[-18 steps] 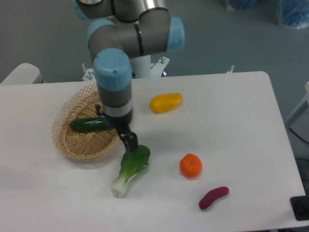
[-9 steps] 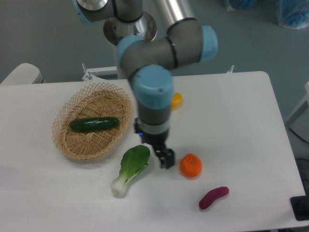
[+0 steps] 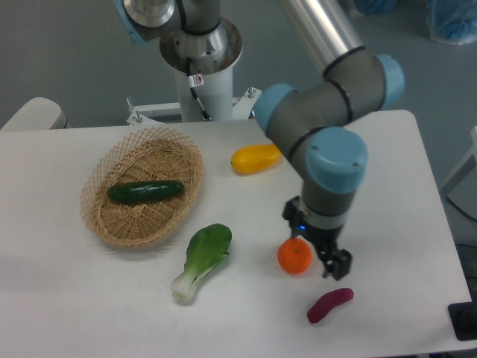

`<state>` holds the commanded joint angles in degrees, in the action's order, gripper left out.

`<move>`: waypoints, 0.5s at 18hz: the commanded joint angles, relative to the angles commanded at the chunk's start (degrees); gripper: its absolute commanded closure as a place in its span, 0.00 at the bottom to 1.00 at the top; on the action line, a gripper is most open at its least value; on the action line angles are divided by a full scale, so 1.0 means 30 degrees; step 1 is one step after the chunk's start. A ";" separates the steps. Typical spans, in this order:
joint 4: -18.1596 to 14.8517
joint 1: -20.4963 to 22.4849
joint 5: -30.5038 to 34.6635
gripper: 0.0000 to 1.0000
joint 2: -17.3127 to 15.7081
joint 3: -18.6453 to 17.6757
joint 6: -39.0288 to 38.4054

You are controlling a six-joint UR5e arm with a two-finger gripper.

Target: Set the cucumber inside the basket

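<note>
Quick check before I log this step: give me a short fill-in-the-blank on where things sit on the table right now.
1. The cucumber lies inside the ____.
2. The gripper hangs just right of the ____ round fruit.
3. The bok choy lies on the table, ____ the basket.
4. The item nearest the table's front edge is ____ in colour.

Missing words: basket; orange; outside; purple

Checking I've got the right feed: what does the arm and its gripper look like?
Grey jointed arm with light blue joint caps and a shiny silver tube link. A small dark two-finger gripper hangs from the grey wrist. A thin cable and small red-white label sit on the white base column.
</note>
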<state>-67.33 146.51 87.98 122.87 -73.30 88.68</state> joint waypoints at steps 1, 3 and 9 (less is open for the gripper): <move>0.0089 0.0088 0.0000 0.00 0.0087 -0.0002 0.0029; 0.0409 0.0060 0.0029 0.00 0.0321 -0.0002 -0.0231; 0.1115 0.0265 0.0029 0.00 0.0410 -0.0323 0.0030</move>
<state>-63.98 147.30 88.07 124.10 -74.27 88.77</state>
